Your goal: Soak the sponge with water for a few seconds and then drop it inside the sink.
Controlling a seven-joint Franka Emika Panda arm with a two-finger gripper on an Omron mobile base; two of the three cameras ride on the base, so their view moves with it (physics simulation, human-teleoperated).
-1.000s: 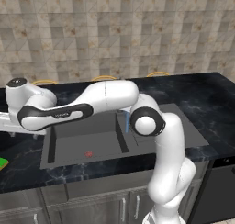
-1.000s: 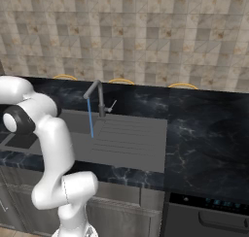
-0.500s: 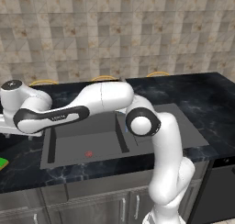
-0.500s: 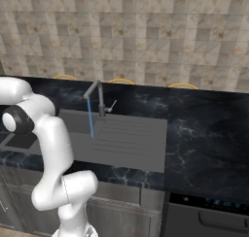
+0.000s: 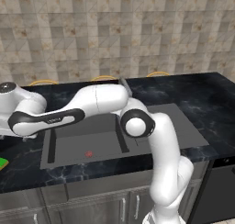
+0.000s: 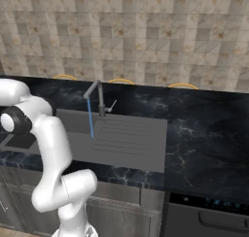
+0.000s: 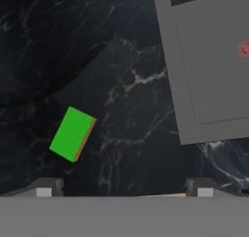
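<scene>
Sponge: we find the sponge (image 7: 72, 133) lying flat on the black marbled table (image 7: 131, 110), green face up with its yellow side edge showing, untouched. In the left base view only a green corner of it (image 5: 2, 163) shows at the frame's edge.
Position relative to sink: it sits on the table well outside the sink's (image 5: 82, 136) left rim, apart from the basin (image 7: 214, 71) and its red spot (image 7: 244, 49).
Tool: we see the tool (image 7: 124, 191) above the table with its jaws released and spread wide, holding nothing. The sponge lies off toward one fingertip (image 7: 44, 188), not centred between the two.
Arm: the arm (image 5: 92, 106) reaches across the sink toward the sponge's side, which we judge to be a pick-up approach.
Water: the water (image 6: 90, 117) runs in a thin blue stream from the tap (image 6: 95, 96) into the sink, ready for soaking.
Step in hand: we judge grasping not yet done. The tool would need centring over the sponge before descent.
Risk: we judge an off-centre close could nudge the sponge aside.
</scene>
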